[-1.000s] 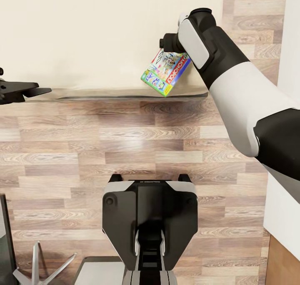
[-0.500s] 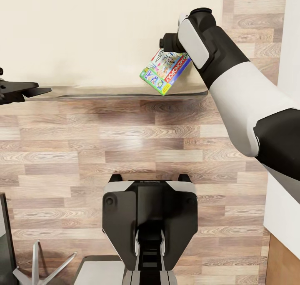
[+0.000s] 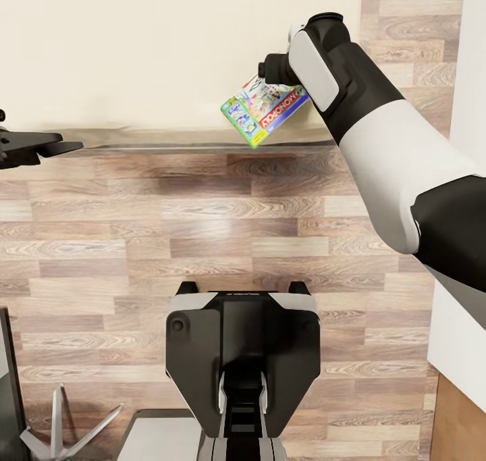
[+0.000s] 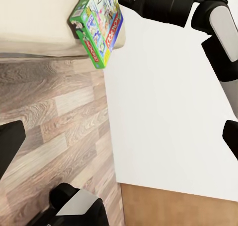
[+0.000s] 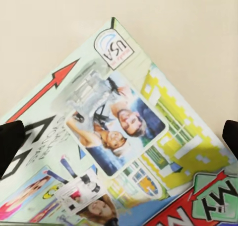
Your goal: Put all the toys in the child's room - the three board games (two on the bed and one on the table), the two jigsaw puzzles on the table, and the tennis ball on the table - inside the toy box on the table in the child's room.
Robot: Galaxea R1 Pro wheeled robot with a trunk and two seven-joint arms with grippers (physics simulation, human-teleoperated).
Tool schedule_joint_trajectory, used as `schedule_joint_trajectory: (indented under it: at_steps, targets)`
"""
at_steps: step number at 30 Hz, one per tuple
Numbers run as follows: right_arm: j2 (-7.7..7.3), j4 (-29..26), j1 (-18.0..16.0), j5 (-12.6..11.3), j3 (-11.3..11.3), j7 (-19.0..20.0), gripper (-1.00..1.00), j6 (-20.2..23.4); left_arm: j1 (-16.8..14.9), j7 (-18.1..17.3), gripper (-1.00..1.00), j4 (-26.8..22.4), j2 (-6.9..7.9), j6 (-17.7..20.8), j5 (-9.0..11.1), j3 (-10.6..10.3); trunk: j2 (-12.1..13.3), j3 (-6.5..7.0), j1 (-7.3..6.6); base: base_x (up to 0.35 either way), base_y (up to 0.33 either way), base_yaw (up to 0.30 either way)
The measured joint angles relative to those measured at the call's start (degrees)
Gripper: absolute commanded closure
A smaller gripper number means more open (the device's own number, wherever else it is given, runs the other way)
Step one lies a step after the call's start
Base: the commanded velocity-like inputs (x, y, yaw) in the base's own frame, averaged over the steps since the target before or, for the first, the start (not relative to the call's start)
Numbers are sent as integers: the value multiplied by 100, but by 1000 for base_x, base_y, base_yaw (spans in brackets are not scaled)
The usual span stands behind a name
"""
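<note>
A green-edged board game [image 3: 263,111] with red Monopoly lettering lies tilted over the near edge of the bed [image 3: 155,56], a wide beige mattress. My right gripper [image 3: 270,75] is open above the game's upper end. In the right wrist view the board game [image 5: 119,137] shows its printed face, with one dark fingertip [image 5: 10,144] at each side edge. The left wrist view sees the board game [image 4: 98,28] from the side, resting on the mattress. My left gripper [image 3: 47,145] is open and holds nothing, low beside the bed edge at the far left.
Wood plank floor [image 3: 202,231] lies between the bed and my base [image 3: 241,353]. A white wall [image 3: 466,76] runs along the right, with a brown panel [image 3: 462,420] below it. A chair's star-shaped foot [image 3: 64,434] and a dark upright edge [image 3: 8,380] stand at the lower left.
The board game has shifted a little up and to the left in the picture. The bed edge has shifted slightly up in the picture, so the camera moved. The left gripper has stayed put.
</note>
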Motion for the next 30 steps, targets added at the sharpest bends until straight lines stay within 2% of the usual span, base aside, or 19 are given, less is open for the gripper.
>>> schedule_joint_trajectory:
  at_steps: [18, 30]
  targets:
    - [0, -39, -52, -1, -28, -17, -100, -9, 2, 0, -100, 0, 0, 0, 0, -7, 0, 0, -1, -3, 0, 0]
    - [0, -505, -77, -8, -57, -39, -100, 55, 2, 0, -100, 7, 0, 0, 0, -8, 0, 0, -1, 0, 0, 0]
